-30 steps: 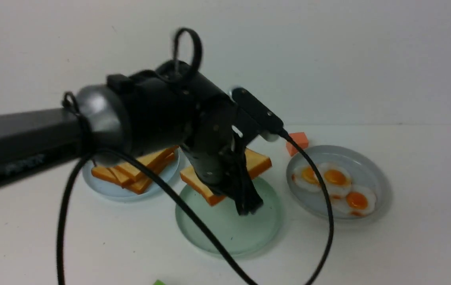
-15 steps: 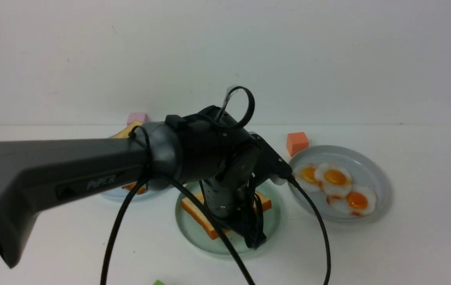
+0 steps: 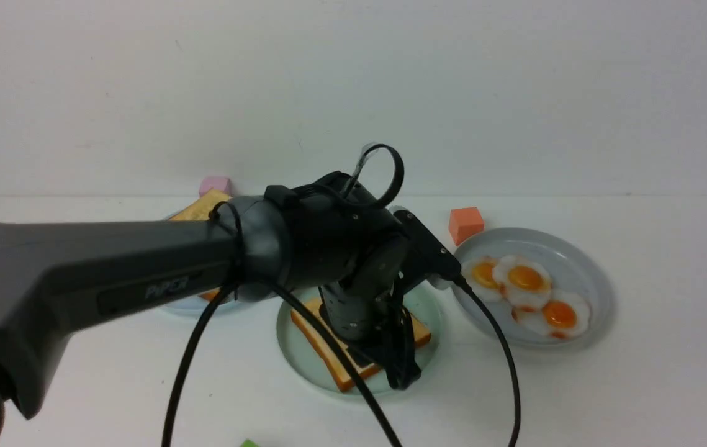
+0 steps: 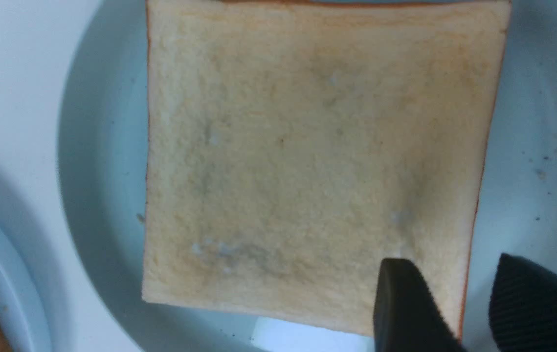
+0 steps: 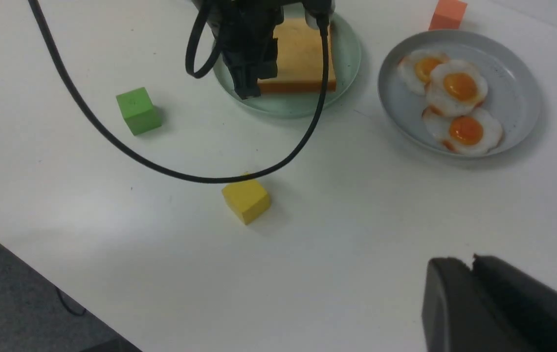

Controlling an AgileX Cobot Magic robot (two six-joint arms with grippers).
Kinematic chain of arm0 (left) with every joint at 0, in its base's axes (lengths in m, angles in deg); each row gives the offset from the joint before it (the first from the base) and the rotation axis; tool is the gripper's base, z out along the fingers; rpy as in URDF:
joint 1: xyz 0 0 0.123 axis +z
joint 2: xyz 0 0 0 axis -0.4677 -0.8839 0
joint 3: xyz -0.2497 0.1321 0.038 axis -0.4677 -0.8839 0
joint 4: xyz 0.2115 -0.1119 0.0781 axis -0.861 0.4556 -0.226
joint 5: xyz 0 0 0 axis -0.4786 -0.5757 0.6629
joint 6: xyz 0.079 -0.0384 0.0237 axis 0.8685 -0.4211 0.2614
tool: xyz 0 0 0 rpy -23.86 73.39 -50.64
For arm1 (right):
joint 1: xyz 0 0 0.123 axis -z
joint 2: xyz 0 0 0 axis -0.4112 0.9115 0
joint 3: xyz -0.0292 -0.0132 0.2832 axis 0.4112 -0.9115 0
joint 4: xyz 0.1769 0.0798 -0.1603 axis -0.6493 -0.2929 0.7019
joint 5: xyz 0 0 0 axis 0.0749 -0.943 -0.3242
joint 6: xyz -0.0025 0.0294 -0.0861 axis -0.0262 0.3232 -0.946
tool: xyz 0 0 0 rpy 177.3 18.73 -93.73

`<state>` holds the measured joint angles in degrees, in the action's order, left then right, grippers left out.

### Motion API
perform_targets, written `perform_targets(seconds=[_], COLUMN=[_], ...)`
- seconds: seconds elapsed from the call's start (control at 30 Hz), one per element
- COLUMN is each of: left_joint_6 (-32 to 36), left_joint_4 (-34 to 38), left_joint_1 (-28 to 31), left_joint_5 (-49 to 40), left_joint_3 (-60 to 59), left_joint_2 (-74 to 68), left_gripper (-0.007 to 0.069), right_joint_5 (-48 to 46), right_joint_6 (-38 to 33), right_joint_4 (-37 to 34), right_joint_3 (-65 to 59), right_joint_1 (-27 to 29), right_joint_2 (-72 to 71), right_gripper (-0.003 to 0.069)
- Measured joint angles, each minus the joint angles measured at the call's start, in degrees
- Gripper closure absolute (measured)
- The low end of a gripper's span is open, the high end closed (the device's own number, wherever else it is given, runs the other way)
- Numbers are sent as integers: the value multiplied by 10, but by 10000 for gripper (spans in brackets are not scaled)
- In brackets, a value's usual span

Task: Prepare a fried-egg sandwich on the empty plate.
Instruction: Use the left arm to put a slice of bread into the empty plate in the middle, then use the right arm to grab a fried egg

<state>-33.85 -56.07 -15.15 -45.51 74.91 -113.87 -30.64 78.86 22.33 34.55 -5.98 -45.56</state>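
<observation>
Change noted: a second ago the left gripper carried a toast slice in the air above the mint-green plate. The slice now lies flat on that plate, roughly centred, with bare rim showing round it. The first layer of the sandwich is therefore judged laid. No egg and no top slice are on it yet.

Left arm: it reaches in from the robot's left across the front view, wrist bent so the fingers point down at the near edge of the slice. In the left wrist view the jaws stand a little apart, one finger over the toast's corner and the other just outside its edge. The slice lies level on the plate, so it appears released rather than pinched, though contact under the fingertip cannot be ruled out.

Right gripper: it hangs well back from the plates, over bare table. Its fingers are pressed together with only a seam between them, and they hold nothing.

Remaining stock: three fried eggs overlap on the blue-grey plate to the right of the mint-green one. The pile of plain toast sits to the left, largely hidden behind the arm.

Judgement: an egg comes next, and the right arm is the nearer to it.
</observation>
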Motion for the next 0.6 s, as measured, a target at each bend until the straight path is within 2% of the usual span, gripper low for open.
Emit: perform_targets(seconds=[0.13,0.23,0.3,0.37,0.4,0.5,0.53,0.6], left_joint_6=[-6,-39,-61,-69,-71,-73,-73,-74], left_joint_4=[33,75,95,101,101,101,102,108], left_joint_1=[0,0,0,0,0,0,0,0], left_joint_5=[-11,-30,-54,-73,-82,-84,-82,-80], left_joint_3=[0,0,0,2,2,-10,-25,-49], left_joint_2=[18,74,135,201,247,358,404,464], left_gripper=[202,187,248,347,439,603,638,638], right_joint_5=[0,0,8,21,31,65,80,107], right_joint_6=[23,33,29,24,21,19,19,19], right_joint_4=[-7,-5,5,20,37,68,82,99], right_joint_3=[0,0,0,0,0,0,0,0], right_joint_1=[0,0,0,0,0,0,0,0], right_joint_2=[13,52,95,140,171,243,274,316], right_gripper=[571,569,566,564,561,561,561,559])
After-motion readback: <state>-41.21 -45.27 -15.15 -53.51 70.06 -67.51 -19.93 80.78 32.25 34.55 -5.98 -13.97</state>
